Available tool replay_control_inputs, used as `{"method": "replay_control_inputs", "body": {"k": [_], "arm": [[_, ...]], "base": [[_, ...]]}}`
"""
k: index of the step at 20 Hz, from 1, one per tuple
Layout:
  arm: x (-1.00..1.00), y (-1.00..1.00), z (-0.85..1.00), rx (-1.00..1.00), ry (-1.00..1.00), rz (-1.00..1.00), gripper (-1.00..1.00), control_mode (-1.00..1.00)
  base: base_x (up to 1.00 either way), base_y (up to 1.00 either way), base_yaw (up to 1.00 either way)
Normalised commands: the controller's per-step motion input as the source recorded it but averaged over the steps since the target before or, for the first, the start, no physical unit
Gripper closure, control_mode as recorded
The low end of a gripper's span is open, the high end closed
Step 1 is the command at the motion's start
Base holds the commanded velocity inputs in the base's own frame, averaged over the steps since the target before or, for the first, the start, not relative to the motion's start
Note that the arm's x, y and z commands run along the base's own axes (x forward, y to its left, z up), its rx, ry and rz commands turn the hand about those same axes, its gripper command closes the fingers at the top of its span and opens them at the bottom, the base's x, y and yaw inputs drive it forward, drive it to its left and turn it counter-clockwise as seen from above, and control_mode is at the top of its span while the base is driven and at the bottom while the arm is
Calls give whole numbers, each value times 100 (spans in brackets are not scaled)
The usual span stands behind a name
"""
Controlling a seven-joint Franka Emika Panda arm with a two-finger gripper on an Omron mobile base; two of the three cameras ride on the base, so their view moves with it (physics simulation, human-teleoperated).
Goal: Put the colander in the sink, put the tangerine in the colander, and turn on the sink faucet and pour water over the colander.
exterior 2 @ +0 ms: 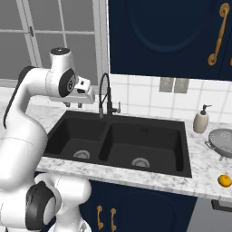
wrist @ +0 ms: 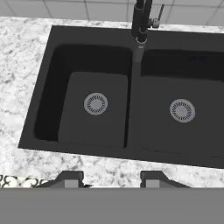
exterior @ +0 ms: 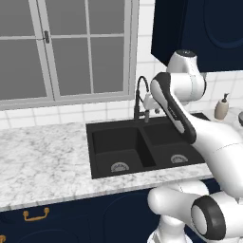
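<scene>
Nearest the hand camera, the gripper (wrist: 108,178) shows its two dark fingertips rising over the front counter edge, with bare marble between them; jaws spread open, nothing held. In the right base view the hand hangs above the sink's left basin, up near the faucet.

Largest first:
- Marble counter (exterior 2: 158,179) — white, grey-veined, running either side of the basin.
- Sink (wrist: 131,144) — matte black double basin, a silver drain in each half, both basins bare. No task step looks done yet.
- Sink faucet (exterior 2: 105,93) — black gooseneck at the back rim, on the divider between basins; no water seen running.
- Soap dispenser (exterior 2: 200,120) — beige bottle on the counter, just beyond the sink's right end.
- Colander (exterior 2: 222,141) — silver-grey perforated bowl on the counter right of the dispenser, partly cut by the frame edge, a loop handle toward the sink. Likely light, rigid, smooth metal that could slip. Best hold, by judgement: pinch the thin rim wall, or a loop handle; the bowl looks too wide to span.
- Tangerine (exterior 2: 224,180) — small orange fruit near the front counter edge, in front of the colander, apart from it. Probably light, slightly yielding, prone to roll. Take it from above across its middle, gently.

Both items lie well to the arm's right, away from the gripper.
</scene>
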Motion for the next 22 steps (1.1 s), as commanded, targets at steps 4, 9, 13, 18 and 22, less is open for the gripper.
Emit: {"method": "replay_control_inputs", "body": {"k": [4, 9, 13, 18, 22], "arm": [[-32, 0, 0, 0, -3, 0, -100, -100], [-46, -60, -2, 0, 0, -5, -100, -100], [-7, -100, 0, -1, 0, -2, -100, -100], [0, -100, -3, -7, 0, 0, -100, -100], [0, -100, -19, -14, 0, -1, -100, -100]], "base": [[0, 0, 0], [0, 0, 0], [0, 0, 0], [0, 0, 0], [0, 0, 0]]}}
